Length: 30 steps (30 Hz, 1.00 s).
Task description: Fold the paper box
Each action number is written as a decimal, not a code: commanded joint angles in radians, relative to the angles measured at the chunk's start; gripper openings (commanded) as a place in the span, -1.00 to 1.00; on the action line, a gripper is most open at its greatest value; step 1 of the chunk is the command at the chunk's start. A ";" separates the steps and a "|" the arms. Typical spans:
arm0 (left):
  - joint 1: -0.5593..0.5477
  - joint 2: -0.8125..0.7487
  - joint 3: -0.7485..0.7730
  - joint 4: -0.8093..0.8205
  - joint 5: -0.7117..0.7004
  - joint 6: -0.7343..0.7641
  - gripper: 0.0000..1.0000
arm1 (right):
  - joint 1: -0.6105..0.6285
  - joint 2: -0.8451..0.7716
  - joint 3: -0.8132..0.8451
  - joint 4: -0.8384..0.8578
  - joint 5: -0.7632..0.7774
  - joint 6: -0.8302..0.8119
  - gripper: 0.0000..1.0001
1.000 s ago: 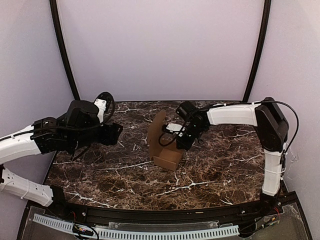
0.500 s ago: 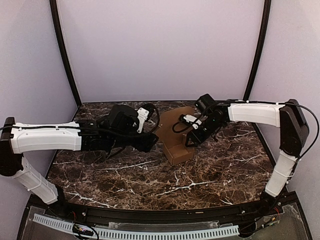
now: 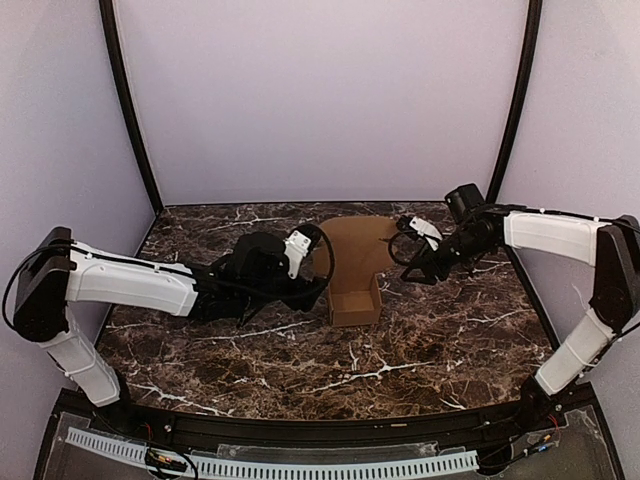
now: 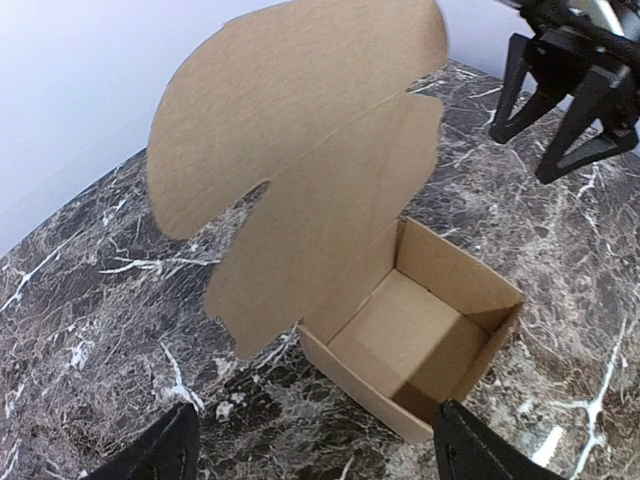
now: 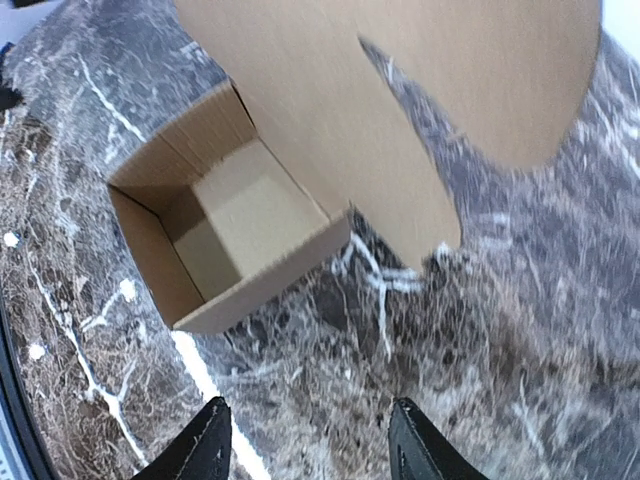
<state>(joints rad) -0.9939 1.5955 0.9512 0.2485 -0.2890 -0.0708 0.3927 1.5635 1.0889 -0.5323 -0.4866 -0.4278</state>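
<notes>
The plain brown cardboard paper box (image 3: 355,305) stands upright on the dark, white-veined marble table (image 3: 450,340), slightly right of the table's centre in the overhead view. Its four walls are up and its top is open. Its tall lid flap with rounded tabs (image 3: 355,240) rises from the far wall toward 12 o'clock, leaning back. The left gripper (image 3: 318,288) sits just beside the box at its 9 o'clock. Its fingers are spread wide and pinch nothing. The right gripper (image 3: 415,270) hovers near the box at about 2 o'clock, beside the flap's edge and apart from the cardboard. Its fingers are likewise spread and empty.
</notes>
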 commanded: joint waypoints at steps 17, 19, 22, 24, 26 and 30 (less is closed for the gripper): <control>0.263 0.203 0.080 0.236 0.586 0.143 0.53 | -0.006 0.108 -0.015 0.395 -0.197 0.053 -0.03; 0.274 0.238 0.090 0.286 0.648 0.132 0.47 | -0.007 0.085 -0.037 0.385 -0.193 0.035 -0.03; 0.288 0.292 0.110 0.342 0.741 0.112 0.29 | -0.006 0.050 -0.062 0.375 -0.194 0.018 -0.02; 0.291 0.325 0.133 0.372 0.784 0.103 0.11 | -0.006 0.037 -0.065 0.359 -0.191 0.016 -0.02; 0.292 0.352 0.155 0.401 0.811 0.092 -0.03 | -0.007 0.030 -0.062 0.338 -0.186 0.013 -0.02; 0.293 0.397 0.204 0.440 0.825 0.080 -0.18 | -0.014 -0.006 -0.064 0.287 -0.156 -0.007 -0.02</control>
<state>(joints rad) -0.7086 1.9709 1.1023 0.6037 0.4572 0.0261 0.3885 1.6093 1.0374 -0.1894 -0.6693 -0.4072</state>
